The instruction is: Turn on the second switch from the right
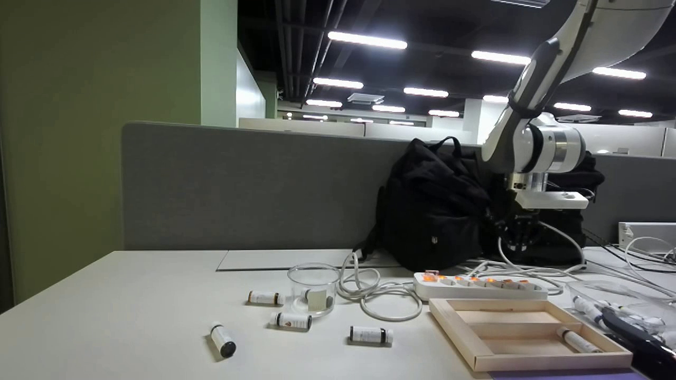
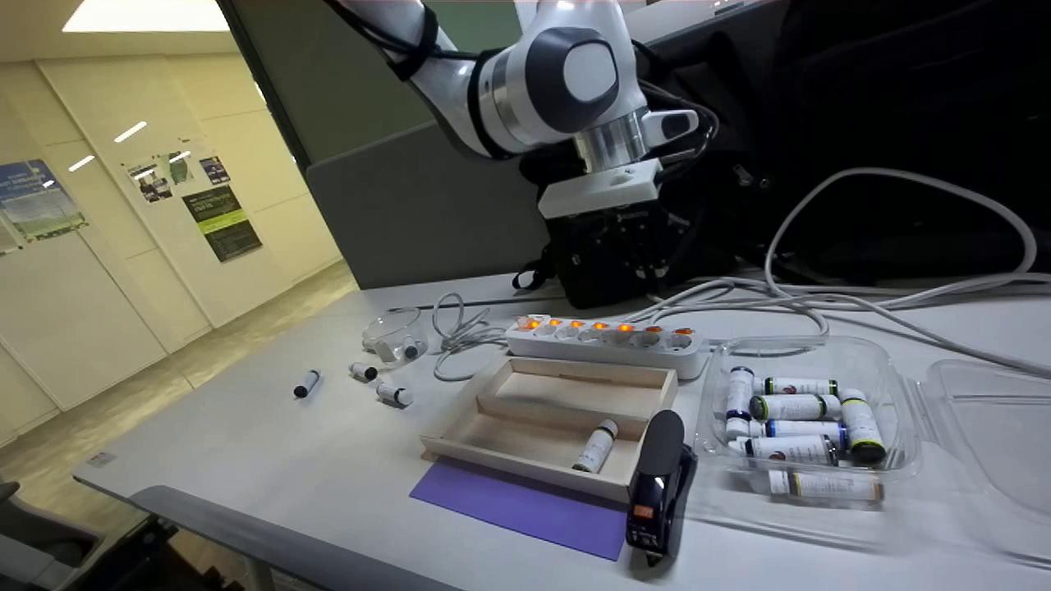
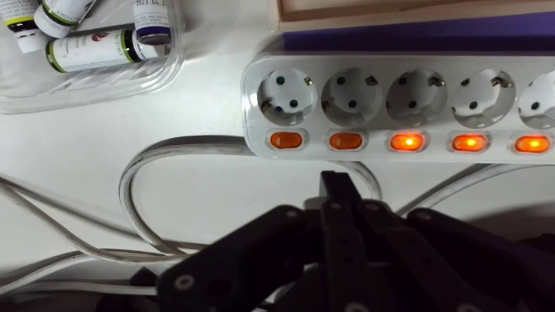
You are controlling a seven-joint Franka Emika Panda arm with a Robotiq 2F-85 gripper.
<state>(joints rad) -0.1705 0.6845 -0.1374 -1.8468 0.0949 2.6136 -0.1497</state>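
- The second switch from the right (image 2: 654, 330), an orange rocker, is being carried next-to-last in the row on a long white power strip (image 2: 608, 351), near the back edge of the table (image 1: 158, 316); dull orange is being shown by it and by the endmost rocker (image 3: 286, 140) (in the wrist view the row is being seen turned round, this switch second from the left), while the next three rockers (image 3: 469, 142) are being lit.
- The Robotiq gripper (image 3: 340, 190) is being held clenched, its fingers pressed together, in the air on the back-edge side of the strip, apart from the switch.
- A black backpack (image 1: 430, 211) and a grey partition (image 1: 248, 190) are being seen along the back edge.
- White cables (image 3: 186, 150) are being looped between the strip and that edge.
- A two-compartment wooden tray (image 2: 525, 469) is being supported just beside the strip, toward the front edge, a labelled bottle (image 2: 598, 446) being held in its front compartment.
- A purple sheet (image 2: 525, 509) is being partly hidden by the tray.
- Several labelled bottles (image 2: 796, 449) are being held in a clear plastic container (image 3: 86, 97).
- Nearer the back-left corner, as an exterior view is showing it, a bottle (image 1: 319, 300) is being held in an upright clear cup (image 1: 306, 285); four more bottles (image 1: 291, 321) are being seen on their sides outside it.
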